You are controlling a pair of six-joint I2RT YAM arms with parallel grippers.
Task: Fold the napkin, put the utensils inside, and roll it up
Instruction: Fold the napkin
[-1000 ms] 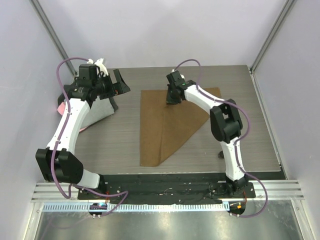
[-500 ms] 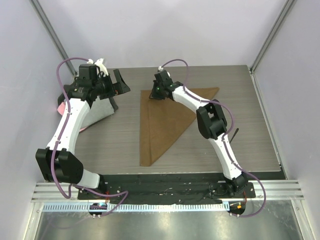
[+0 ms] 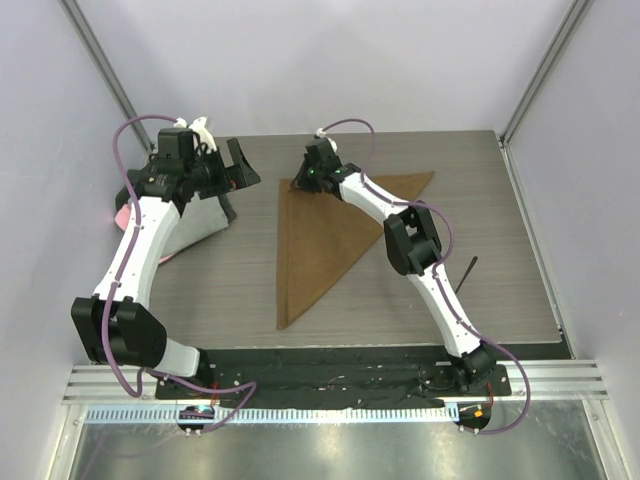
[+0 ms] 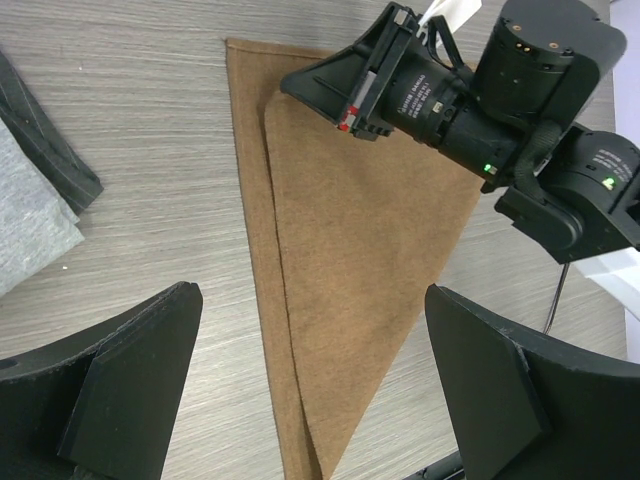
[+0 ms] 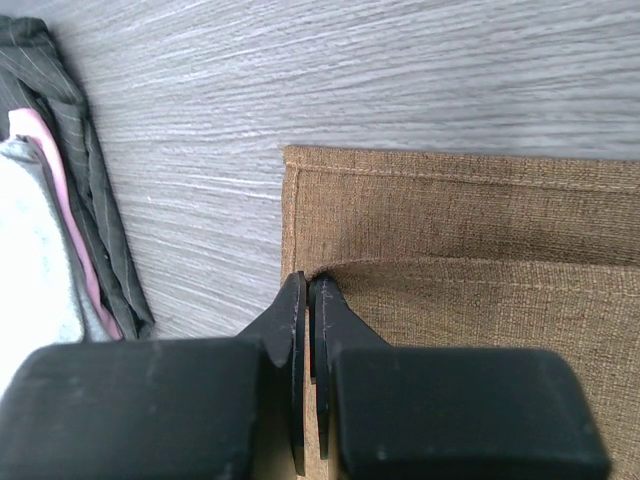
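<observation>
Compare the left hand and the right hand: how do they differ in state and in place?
The left hand stands wide open and empty; the right hand is shut on the folded-over corner of the napkin. The left hand hangs left of the napkin, apart from it; the right hand is down at its far left corner. Both are black two-finger hands.

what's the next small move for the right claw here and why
Probably ease the right claw a touch further toward the lower-layer corner of the napkin, then open. The claw is shut on the folded-over corner, which sits just short of that corner, leaving a strip of under layer showing. Closing that gap should give a neater triangle.
</observation>
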